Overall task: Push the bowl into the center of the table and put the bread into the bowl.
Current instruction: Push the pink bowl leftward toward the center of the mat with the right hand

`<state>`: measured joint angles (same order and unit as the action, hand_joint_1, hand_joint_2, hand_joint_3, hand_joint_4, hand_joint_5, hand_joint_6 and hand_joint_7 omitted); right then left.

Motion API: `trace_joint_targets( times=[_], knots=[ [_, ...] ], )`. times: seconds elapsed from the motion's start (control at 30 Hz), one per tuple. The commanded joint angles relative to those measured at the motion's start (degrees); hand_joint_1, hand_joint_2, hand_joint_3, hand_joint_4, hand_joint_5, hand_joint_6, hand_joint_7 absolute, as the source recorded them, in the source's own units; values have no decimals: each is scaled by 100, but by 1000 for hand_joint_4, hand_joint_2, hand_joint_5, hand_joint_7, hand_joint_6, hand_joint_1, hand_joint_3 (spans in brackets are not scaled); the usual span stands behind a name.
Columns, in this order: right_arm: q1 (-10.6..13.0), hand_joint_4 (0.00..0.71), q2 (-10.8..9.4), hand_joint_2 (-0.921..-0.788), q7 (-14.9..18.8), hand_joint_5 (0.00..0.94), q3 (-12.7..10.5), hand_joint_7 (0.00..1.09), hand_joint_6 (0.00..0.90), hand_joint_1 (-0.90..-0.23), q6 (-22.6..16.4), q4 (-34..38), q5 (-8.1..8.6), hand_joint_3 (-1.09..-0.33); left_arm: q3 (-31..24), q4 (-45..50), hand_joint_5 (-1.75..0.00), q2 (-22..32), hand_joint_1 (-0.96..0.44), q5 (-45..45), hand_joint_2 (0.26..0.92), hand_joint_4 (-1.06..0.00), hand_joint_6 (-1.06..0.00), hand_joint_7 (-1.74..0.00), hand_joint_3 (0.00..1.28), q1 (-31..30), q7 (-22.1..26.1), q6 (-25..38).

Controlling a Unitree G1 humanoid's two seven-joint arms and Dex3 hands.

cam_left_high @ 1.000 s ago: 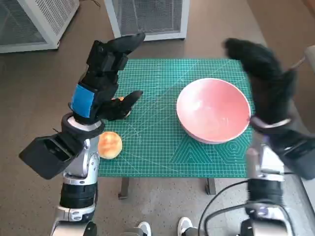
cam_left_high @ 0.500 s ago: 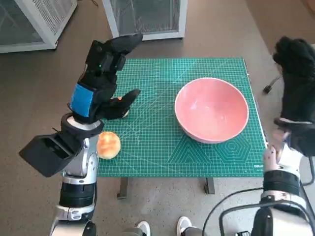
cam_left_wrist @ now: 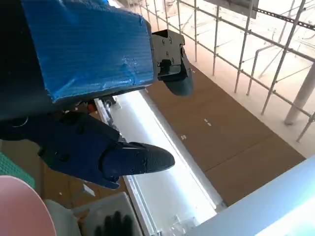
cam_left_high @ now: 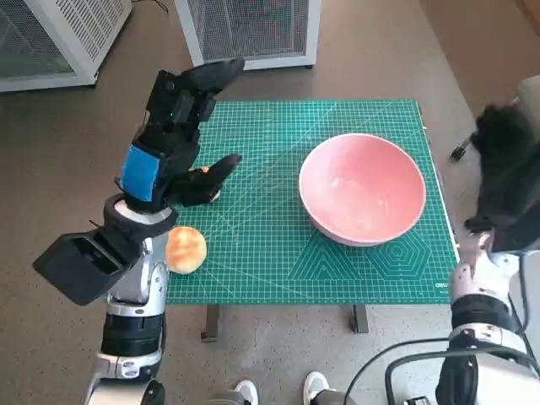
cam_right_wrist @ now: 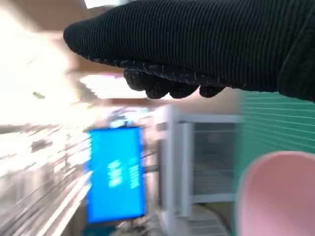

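A pink bowl (cam_left_high: 363,189) stands on the right half of the green cutting mat (cam_left_high: 278,245), and nothing lies in it. A round bread roll (cam_left_high: 186,249) lies near the mat's front left corner, partly under my left forearm. My left hand (cam_left_high: 173,126) hangs above the mat's left side with its fingers spread, holding nothing. The gloved right hand (cam_left_high: 506,173) is off the table's right edge, apart from the bowl, blurred, with nothing in it. The bowl's rim (cam_right_wrist: 275,191) shows in the right wrist view.
A small orange thing (cam_left_high: 205,171) lies on the mat beneath my left hand, mostly hidden. White mesh cabinets (cam_left_high: 245,25) stand on the floor beyond the table. A person's shoes (cam_left_high: 283,391) show below the table's front edge.
My right hand has swung from over the bowl's right rim out past the table's right edge and lower. The bowl sits where it was. The left hand and roll stay put.
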<state>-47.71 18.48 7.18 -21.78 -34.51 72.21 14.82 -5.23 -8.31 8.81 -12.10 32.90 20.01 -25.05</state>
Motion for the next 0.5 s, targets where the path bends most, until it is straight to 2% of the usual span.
trace_joint_targets(
  times=[0.03,0.17,0.33,0.5],
  knots=[
    [116,128,-185,-921,-46,1,-46,464,7,-424,409,225,-40,-707,-23,-52,-579,51,-527,-26,921,1,1,-892,378,31,45,-78],
    [100,136,-337,-921,33,6,-148,461,24,-439,687,293,50,-672,-39,-43,-578,70,-531,-41,921,1,1,-892,377,8,66,-79],
    [37,143,-531,-921,113,7,-272,450,34,-495,960,327,149,-618,-97,-62,-574,135,-537,-46,921,0,1,-887,373,-26,94,-103],
    [-31,161,-761,-921,92,13,-350,442,38,-503,1076,327,156,-614,-131,22,-534,197,-543,-35,921,-16,1,-879,368,-102,86,-80]
  ],
)
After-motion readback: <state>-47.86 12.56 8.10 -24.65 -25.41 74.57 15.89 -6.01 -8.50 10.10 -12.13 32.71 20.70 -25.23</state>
